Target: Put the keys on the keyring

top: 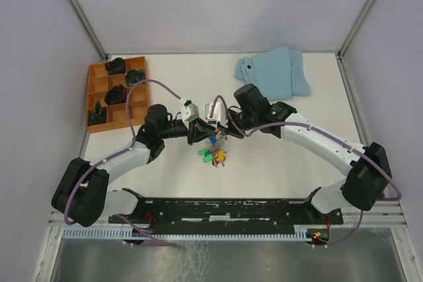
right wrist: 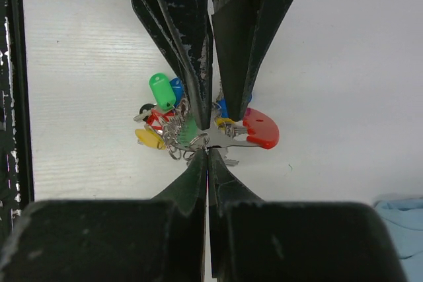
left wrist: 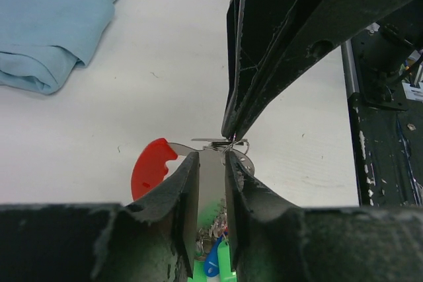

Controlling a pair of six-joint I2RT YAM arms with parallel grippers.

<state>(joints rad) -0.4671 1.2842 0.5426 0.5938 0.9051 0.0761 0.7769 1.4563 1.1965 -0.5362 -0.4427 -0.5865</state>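
You have both grippers meeting tip to tip over the middle of the white table (top: 277, 170), right above the keys (right wrist: 158, 118).

The left gripper (left wrist: 212, 163) has its fingers (left wrist: 182, 189) a narrow way apart. The grey metal plate of the keyring (left wrist: 153, 166) sits beyond that gap.

The right gripper (right wrist: 208, 153) is closed tight, with no gap between the fingers. Its tips nip the thin wire edge at the top of the keyring's grey plate, just above the left fingertips.

The keyring is up between the two grippers. Its red plastic curve sticks out to one side, clear of both sets of fingers.

The keys are bunched in a clump directly under the keyring, beside the left fingers. You can see green (right wrist: 160, 90), blue (right wrist: 177, 88), yellow (right wrist: 148, 138) and red heads, plus a tangle of small wire rings (right wrist: 173, 133). You cannot tell which of those rings, if any, are threaded on the keyring. The top view shows the clump well above the tabletop, just nearer the arm bases than the fingertips.

A folded light-blue cloth (top: 274, 70) lies at the far right of the table, well apart from the grippers. An orange divided tray (top: 90, 97) sits at the far left, with dark lumps (top: 115, 94) in several compartments.
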